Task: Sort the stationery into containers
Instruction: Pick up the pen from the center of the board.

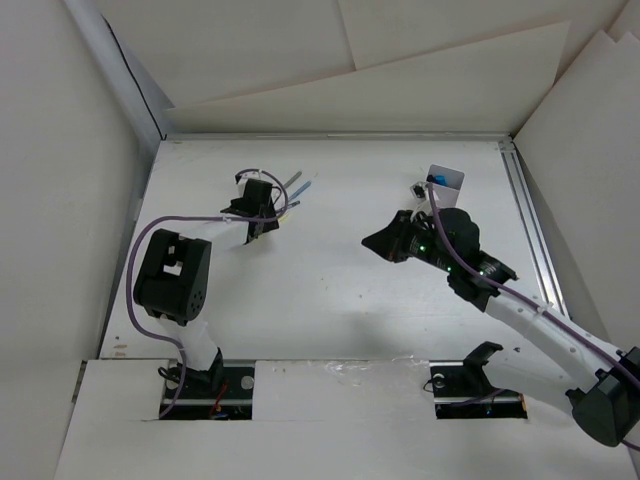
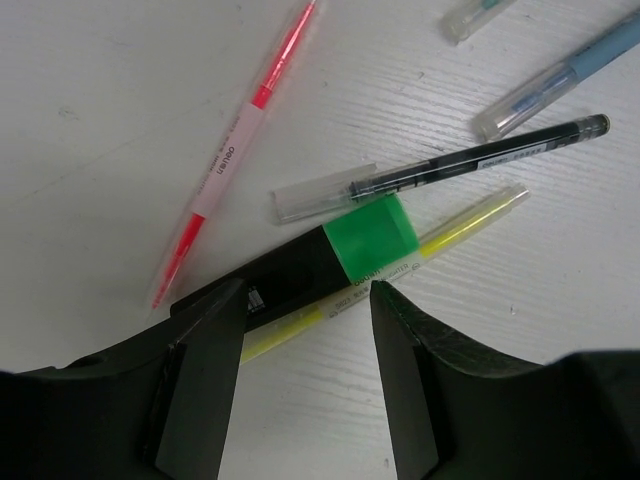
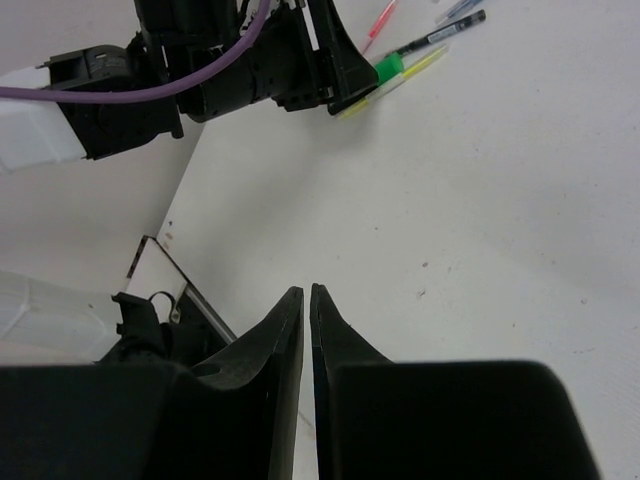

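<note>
1. Toward the left of the overhead view, my left gripper (image 1: 262,222) hangs low over the white table (image 1: 330,300), at a small cluster of pens.
2. On its wrist camera the pincer stands wide, with the fingers (image 2: 200,380) on either side of a green-ended highlighter (image 2: 370,235). I cannot tell whether they touch its black body. The highlighter lies across a thin yellow pen (image 2: 470,215).
3. A pink pen (image 2: 230,160) lies slanted at the upper left of that frame. A black pen (image 2: 450,170) with a clear cap sits just above the highlighter, and blue-grey pens (image 2: 560,80) lie at the upper right.
4. Right of centre overhead, my right gripper (image 1: 383,243) is over bare table, well apart from the pens. Its wrist view shows the pincer closed to a thin slit, holding nothing.
5. Upper right overhead, the pale box (image 1: 452,178) stands just beyond the right arm with a blue item (image 1: 437,180) in it. Which compartment, I cannot tell.
</note>
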{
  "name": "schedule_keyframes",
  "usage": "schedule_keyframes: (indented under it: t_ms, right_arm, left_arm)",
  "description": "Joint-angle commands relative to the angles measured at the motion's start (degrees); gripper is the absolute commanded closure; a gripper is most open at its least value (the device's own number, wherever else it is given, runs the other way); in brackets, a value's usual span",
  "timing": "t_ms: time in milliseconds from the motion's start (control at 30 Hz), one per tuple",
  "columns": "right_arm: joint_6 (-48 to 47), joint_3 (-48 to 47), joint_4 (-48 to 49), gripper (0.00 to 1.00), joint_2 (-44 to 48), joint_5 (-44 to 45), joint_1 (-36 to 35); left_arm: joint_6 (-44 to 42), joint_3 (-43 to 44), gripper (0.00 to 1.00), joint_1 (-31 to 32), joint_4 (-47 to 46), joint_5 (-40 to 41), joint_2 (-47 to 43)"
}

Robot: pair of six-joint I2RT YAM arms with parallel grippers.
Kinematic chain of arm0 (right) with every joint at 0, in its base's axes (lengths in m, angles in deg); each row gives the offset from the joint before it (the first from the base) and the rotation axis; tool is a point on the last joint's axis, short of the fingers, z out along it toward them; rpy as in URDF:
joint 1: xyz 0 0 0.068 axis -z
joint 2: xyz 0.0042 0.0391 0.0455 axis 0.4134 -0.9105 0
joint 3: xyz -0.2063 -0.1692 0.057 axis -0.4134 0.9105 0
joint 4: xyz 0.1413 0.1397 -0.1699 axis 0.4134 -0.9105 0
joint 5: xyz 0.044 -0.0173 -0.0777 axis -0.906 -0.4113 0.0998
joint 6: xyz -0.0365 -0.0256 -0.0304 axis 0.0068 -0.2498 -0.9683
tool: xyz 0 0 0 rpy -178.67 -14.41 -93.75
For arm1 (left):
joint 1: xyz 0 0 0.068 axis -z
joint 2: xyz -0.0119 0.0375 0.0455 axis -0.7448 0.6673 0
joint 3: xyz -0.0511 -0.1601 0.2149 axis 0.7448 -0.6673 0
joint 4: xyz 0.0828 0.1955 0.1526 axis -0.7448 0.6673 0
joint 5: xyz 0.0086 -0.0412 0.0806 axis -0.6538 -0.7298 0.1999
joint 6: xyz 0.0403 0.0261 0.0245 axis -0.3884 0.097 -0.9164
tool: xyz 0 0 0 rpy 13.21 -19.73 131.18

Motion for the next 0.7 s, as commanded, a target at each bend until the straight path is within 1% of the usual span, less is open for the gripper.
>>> schedule_keyframes:
  t_ms: [0,100,200,233,333,400,467,500,533,567,667]
  right_arm:
    - [-0.47,-0.35,3.18,0.87,-0.18,-0.66,-1.06]
    - [-0.47,-0.35,3.18,0.87,-0.18,-0.66,-1.58]
    - [-0.47,-0.35,3.18,0.87,-0.18,-0.14,-1.58]
    - [-0.47,-0.35,3.18,0.87,-0.18,-0.13,-1.58]
    - [-0.47,-0.35,3.18,0.87,-0.7,-0.13,-1.58]
    - [-0.47,-0.35,3.18,0.87,-0.7,-0.13,-1.58]
    - [-0.47,-0.35,3.18,0.87,-0.7,-0.13,-1.58]
    - [-0.47,-0.35,3.18,0.87,-0.7,0.39,-1.58]
    - [-0.99,-0.35,3.18,0.87,-0.7,0.4,-1.58]
    - [-1.0,-0.35,3.18,0.86,-0.7,0.4,-2.1]
    - [-1.0,-0.35,3.18,0.86,-0.7,0.4,-2.11]
  left_arm:
    - [-0.35,3.84,0.52,-0.4,3.46,2.48,0.92]
    - [0.87,4.99,0.52,-0.4,5.66,4.41,2.07]
    - [0.88,4.99,0.52,-0.4,5.67,4.42,2.08]
    - [0.36,5.52,0.5,-0.4,5.67,4.42,2.77]
    - [0.35,6.49,0.5,-0.4,7.78,3.11,4.53]
    - [0.35,7.02,0.53,-0.4,7.78,2.58,5.15]
    - [0.35,6.49,0.53,-0.4,7.78,1.79,5.15]
    - [0.35,5.71,0.55,-0.4,7.26,1.79,4.46]
    - [0.35,5.18,0.59,-0.4,7.25,1.18,4.45]
    - [0.87,5.17,0.62,-0.4,6.56,0.48,4.45]
    - [0.88,3.59,0.63,0.91,6.55,0.47,3.83]
